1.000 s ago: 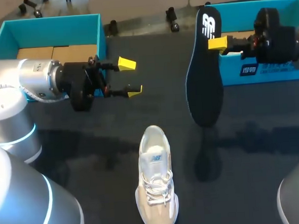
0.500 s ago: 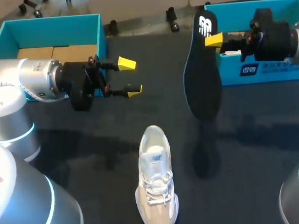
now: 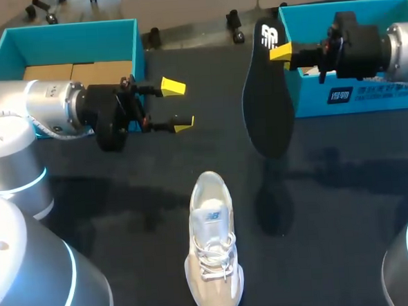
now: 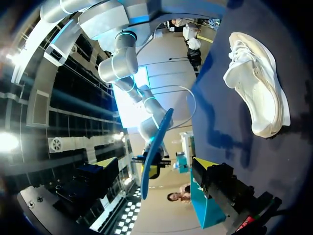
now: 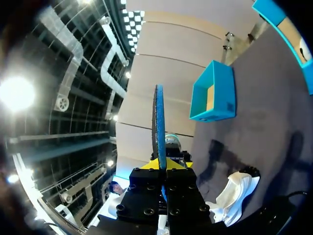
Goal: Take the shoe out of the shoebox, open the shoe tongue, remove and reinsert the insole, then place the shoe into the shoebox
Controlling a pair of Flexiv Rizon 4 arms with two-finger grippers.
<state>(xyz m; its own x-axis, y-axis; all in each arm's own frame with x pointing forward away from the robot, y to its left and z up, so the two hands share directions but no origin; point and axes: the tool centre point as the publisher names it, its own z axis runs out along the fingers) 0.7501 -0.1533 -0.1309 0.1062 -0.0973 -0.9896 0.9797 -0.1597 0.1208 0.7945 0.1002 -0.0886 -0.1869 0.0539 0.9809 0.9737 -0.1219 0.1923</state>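
Shoe – white, laces up – lies flat on the dark table, on the side near the robot. The right gripper pinches the dark insole by one end, so it hangs in the air beside the right blue box. The left gripper has its 2 fingers wide apart, holding nothing, next to the left blue box.

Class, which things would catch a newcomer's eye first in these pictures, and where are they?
The dark insole stands out first, held flat above the table by the right gripper, in front of the right-hand teal shoebox. Next comes the white shoe, sitting alone near the table's front edge, with the open, empty left gripper beyond it.
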